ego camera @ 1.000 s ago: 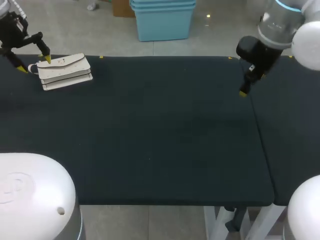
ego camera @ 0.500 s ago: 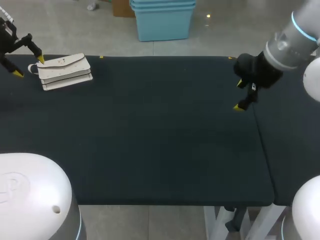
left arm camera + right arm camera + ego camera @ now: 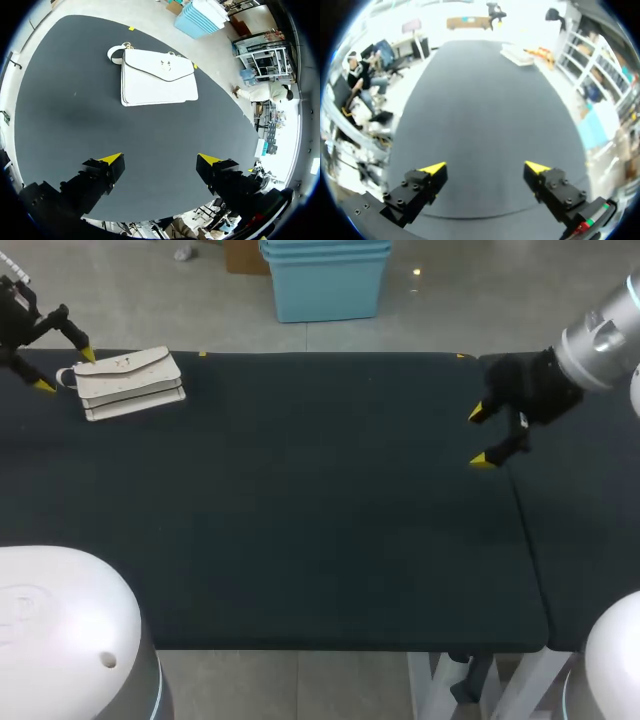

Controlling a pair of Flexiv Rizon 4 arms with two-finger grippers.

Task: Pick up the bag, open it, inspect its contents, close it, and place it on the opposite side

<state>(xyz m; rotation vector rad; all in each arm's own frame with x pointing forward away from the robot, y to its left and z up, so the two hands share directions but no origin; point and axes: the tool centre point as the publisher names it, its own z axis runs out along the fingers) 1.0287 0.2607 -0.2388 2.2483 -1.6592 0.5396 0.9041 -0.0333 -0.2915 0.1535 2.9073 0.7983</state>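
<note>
bag (image 3: pixel 130 383): white, flap shut
pose: lying flat
place: 10 o'clock on the table (image 3: pixel 320 520), by the far edge

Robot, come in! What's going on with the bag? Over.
Left gripper open, empty, beside the bag. Right gripper open, empty, across the table. Bag flat, flap closed. Nothing seen blocking it.

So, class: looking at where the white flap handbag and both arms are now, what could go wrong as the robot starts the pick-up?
1. The white flap handbag lies flat near the dark table's far-left edge; a nudge from the left arm's open jaws might slide it off.
2. Its small strap loop sticks out nearest those jaws; gripping only that could leave the bag dangling and swinging.
</note>
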